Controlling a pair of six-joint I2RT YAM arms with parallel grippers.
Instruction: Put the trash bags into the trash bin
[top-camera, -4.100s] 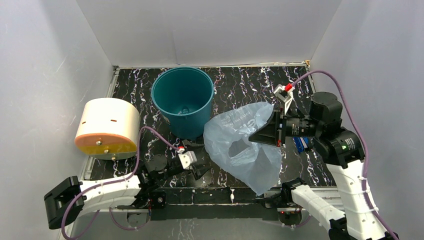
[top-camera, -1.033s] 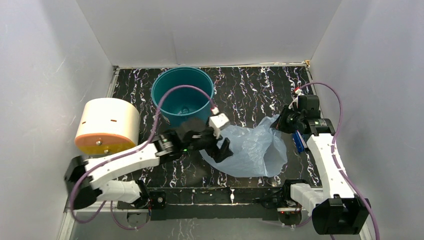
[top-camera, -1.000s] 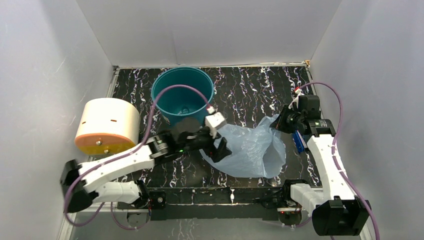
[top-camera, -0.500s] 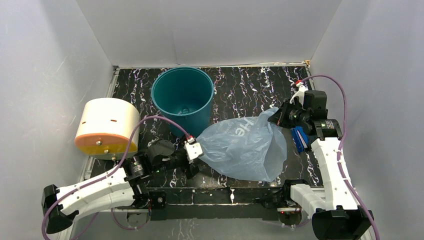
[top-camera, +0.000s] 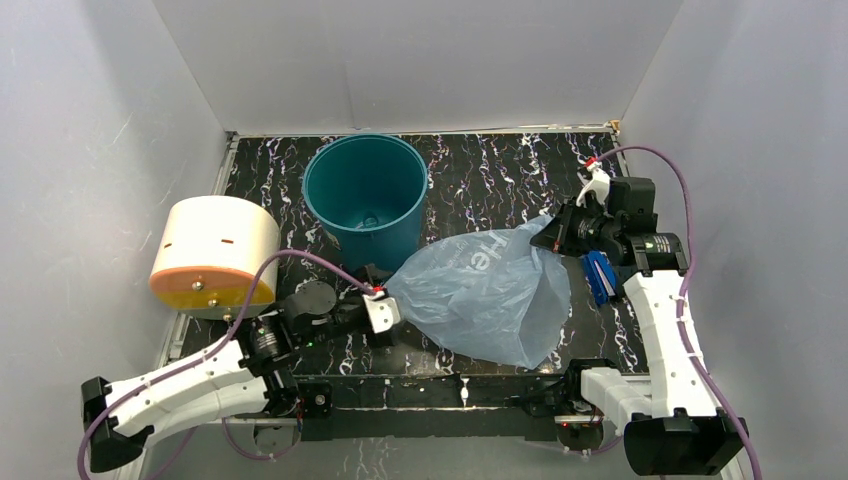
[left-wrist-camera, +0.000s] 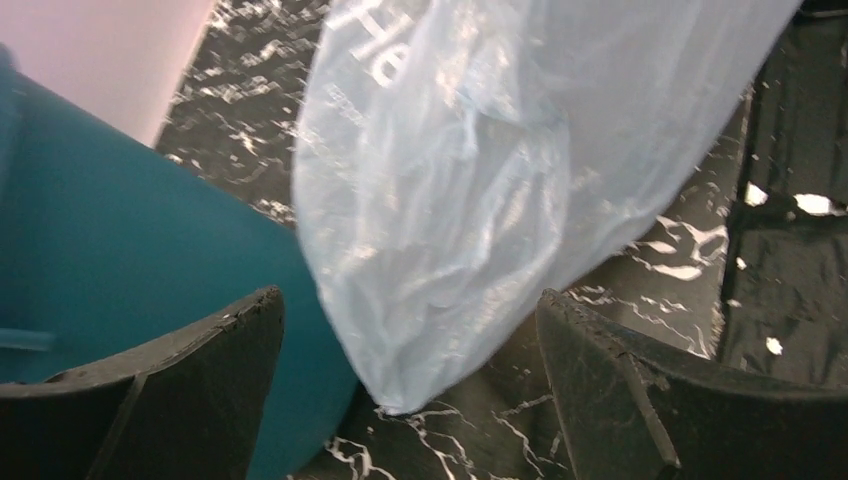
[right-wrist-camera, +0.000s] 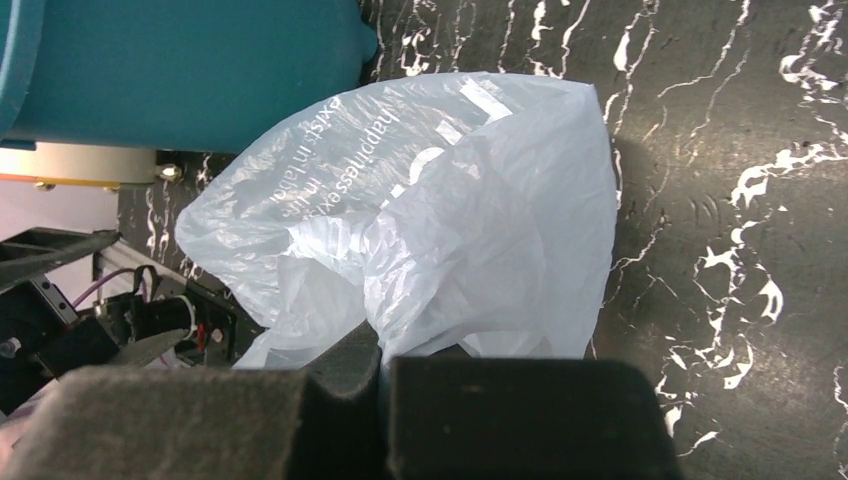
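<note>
A: Now, where does the trash bag (top-camera: 485, 290) lie?

B: Outside the trash bin (top-camera: 367, 200). It is spread over the black marbled table (top-camera: 500, 175), to the bin's right and nearer the arms, with its left tip just beside the bin's base.

A: And the grippers?

B: The right gripper (right-wrist-camera: 385, 372) is pinched tight on a bunched edge of the bag at its far right corner. The left gripper (left-wrist-camera: 408, 300) has its jaws wide apart. The bag's lower tip hangs between the two fingers, touching neither as far as the wrist view shows.

A: What stands close by?

B: The bin's teal wall, just beside the left-hand finger (left-wrist-camera: 190, 370). A cream cylinder (top-camera: 213, 250) with an orange end lies on its side left of the bin, well apart from the bag. A blue object (top-camera: 600, 277) sits beside the right arm, and a purple cable (top-camera: 310, 258) arcs near the bin's base.
</note>
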